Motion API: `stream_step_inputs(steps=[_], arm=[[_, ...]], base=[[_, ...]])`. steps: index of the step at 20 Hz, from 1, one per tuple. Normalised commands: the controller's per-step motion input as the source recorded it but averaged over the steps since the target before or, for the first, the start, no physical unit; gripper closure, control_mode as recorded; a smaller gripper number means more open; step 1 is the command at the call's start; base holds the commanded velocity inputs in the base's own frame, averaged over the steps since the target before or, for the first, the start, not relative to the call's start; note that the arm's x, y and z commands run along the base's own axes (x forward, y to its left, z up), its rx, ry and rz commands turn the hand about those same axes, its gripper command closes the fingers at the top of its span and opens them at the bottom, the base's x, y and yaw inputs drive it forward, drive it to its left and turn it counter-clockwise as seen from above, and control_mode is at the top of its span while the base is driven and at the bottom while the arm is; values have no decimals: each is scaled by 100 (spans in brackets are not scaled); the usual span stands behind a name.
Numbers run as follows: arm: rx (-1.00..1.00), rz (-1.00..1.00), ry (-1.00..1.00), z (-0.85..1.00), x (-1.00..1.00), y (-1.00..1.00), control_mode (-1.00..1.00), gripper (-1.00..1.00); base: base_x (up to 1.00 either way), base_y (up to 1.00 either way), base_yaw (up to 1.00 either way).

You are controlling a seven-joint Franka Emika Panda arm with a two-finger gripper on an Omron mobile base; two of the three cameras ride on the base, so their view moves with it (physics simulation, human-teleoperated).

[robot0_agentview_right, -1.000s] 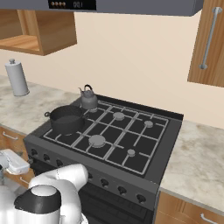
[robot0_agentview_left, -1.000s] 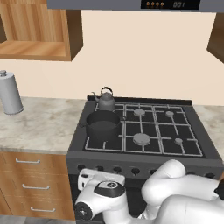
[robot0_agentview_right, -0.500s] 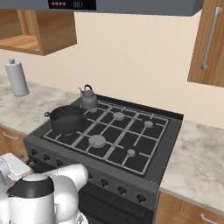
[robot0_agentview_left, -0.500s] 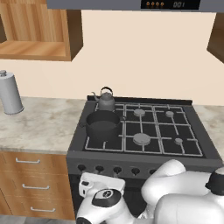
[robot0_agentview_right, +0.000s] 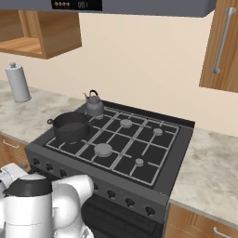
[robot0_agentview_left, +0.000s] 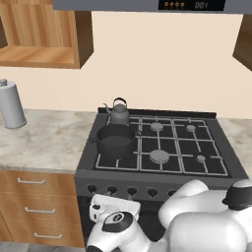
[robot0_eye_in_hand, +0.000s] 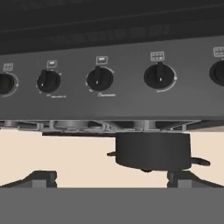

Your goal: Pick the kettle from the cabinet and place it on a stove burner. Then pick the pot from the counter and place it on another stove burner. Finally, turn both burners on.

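Gripper, jaws wide and empty, faces the stove's knob row below the pot.

The range hood is carrying a small dark display panel at one o'clock in the left base view, showing a row of orange lights and pale digits that seem to be reading "001". The same panel is showing blurred in the right base view. Above each stove knob, a small pale burner-position symbol is sitting, too small to read.
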Motion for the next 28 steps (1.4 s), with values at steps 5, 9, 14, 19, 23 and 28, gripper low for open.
stream_step_inputs(steps=[5,9,14,19,23,28], arm=[[0,0,0,-11,18,0,-100,-100],[0,0,0,-22,14,0,-100,-100],[0,0,0,-26,13,0,-100,-100],[0,0,-1,-20,12,1,-100,-100],[0,0,-3,-15,8,8,-100,-100],[0,0,-2,-8,6,10,-100,-100]], base=[[0,0,0],[0,0,0],[0,0,0],[0,0,0],[0,0,0],[0,0,0]])
